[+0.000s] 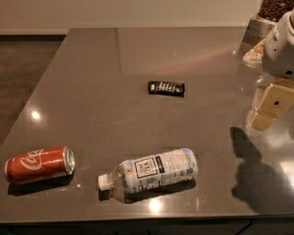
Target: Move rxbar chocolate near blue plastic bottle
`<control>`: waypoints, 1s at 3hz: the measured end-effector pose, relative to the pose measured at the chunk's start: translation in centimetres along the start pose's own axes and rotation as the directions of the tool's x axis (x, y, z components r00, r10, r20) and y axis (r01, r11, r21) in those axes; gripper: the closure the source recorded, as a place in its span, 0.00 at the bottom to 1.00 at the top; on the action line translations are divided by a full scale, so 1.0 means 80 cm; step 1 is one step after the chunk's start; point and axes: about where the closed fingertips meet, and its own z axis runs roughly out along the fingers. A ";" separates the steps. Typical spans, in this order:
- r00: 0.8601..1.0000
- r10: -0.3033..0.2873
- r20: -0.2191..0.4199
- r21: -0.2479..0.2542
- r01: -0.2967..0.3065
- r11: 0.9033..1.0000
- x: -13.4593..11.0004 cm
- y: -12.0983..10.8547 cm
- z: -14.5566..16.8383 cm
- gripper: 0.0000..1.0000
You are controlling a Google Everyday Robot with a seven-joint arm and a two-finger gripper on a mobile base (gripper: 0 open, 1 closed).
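Observation:
The rxbar chocolate (166,87) is a small flat black wrapper with white lettering, lying near the middle of the grey countertop (101,73). The blue plastic bottle (151,173) lies on its side near the front edge, white cap pointing left, with a white and pale blue label. My gripper (261,120) hangs above the counter at the right edge of the view, well to the right of the bar and apart from it. It casts a shadow on the counter below it. Nothing shows in the gripper.
A red soda can (39,164) lies on its side at the front left, left of the bottle. A container of dark beans (274,9) stands at the back right corner. The counter's left edge drops to a dark floor.

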 end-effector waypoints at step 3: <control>0.999 0.019 0.044 -0.023 -0.018 1.000 -0.027 -0.047 0.045 0.00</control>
